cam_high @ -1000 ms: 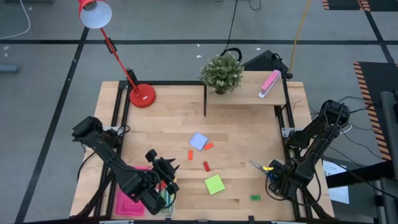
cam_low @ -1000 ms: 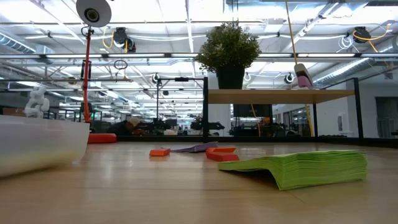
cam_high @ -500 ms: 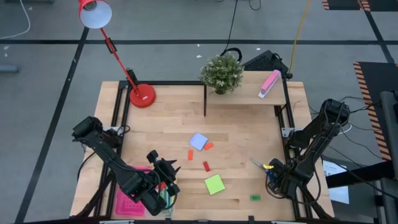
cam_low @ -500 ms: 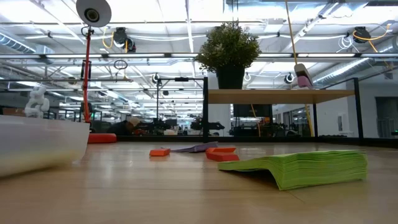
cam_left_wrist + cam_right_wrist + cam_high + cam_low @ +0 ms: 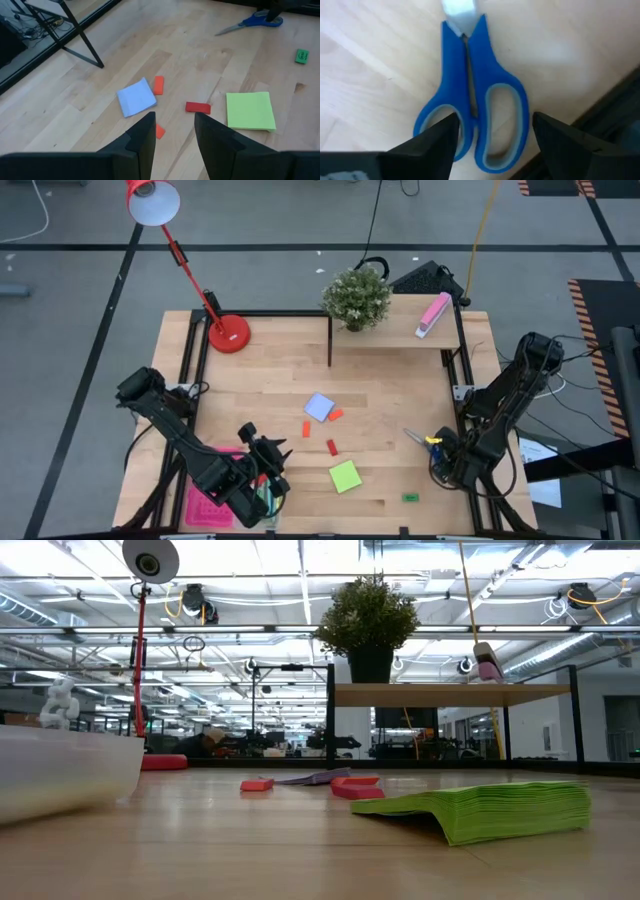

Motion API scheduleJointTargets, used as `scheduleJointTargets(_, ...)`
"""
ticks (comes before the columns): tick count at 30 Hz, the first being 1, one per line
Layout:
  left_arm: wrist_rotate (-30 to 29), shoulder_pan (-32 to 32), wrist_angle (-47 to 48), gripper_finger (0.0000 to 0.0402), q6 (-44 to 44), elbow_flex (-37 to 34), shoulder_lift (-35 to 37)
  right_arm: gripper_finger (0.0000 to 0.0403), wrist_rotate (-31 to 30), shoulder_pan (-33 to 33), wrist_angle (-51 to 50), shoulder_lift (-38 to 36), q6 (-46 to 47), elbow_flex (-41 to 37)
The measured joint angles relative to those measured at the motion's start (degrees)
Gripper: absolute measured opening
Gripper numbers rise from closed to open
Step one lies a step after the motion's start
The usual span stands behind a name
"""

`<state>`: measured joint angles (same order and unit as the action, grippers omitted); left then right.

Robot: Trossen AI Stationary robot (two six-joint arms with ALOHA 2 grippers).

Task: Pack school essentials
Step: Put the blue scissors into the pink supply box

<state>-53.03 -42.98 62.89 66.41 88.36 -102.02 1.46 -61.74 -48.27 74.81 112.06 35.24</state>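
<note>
Your right gripper (image 5: 490, 145) hangs directly over the blue scissors (image 5: 472, 95) at the table's (image 5: 380, 395) right edge, fingers spread, one each side of the handle loops, not touching yet. Scissors lie flat, blades pointing away from the fingers. Judged step: backing up off the scissors, fingers opening, grasp not made.

Your left gripper (image 5: 172, 132) sits w/ fingers spread a narrow gap apart, nothing between them, over a clear bin (image 5: 262, 502) at the front-left corner, which already has a few coloured items in it; pink tray (image 5: 205, 508) just beside.

Loose items ahead of the left fingers:
- pale-blue note pad (image 5: 136, 97), farther out, orange block (image 5: 159, 85) just beside it
- second orange block (image 5: 160, 131) right off the fingertips
- red block (image 5: 198, 107) next to the green note pad (image 5: 249, 110)
- small green block (image 5: 301, 55) well apart, toward the scissors

Most of the packing looks undone; loose items lie b/w the two arms.

Next move, as a guess: drop the right fingers straight down, squeeze across the handles, lift level. Handles are slick plastic and close to the table's frame, so watch the outer finger's clearance there and possible pivot of the blades on lift.
</note>
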Motion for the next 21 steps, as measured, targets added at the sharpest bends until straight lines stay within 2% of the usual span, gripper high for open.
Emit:
scheduleJointTargets(10, 0.2, 0.0, 0.0, 0.0141, -0.1, 0.0, 0.0, 0.0237, 0.8, 1.3, -7.1, -0.9, -2.9, 4.3)
scheduleJointTargets(21, 0.2, 0.0, 0.0, 0.0141, 0.0, 0.0, 0.0, 0.0192, 0.3, 1.4, -6.2, 1.6, -4.7, 5.6)
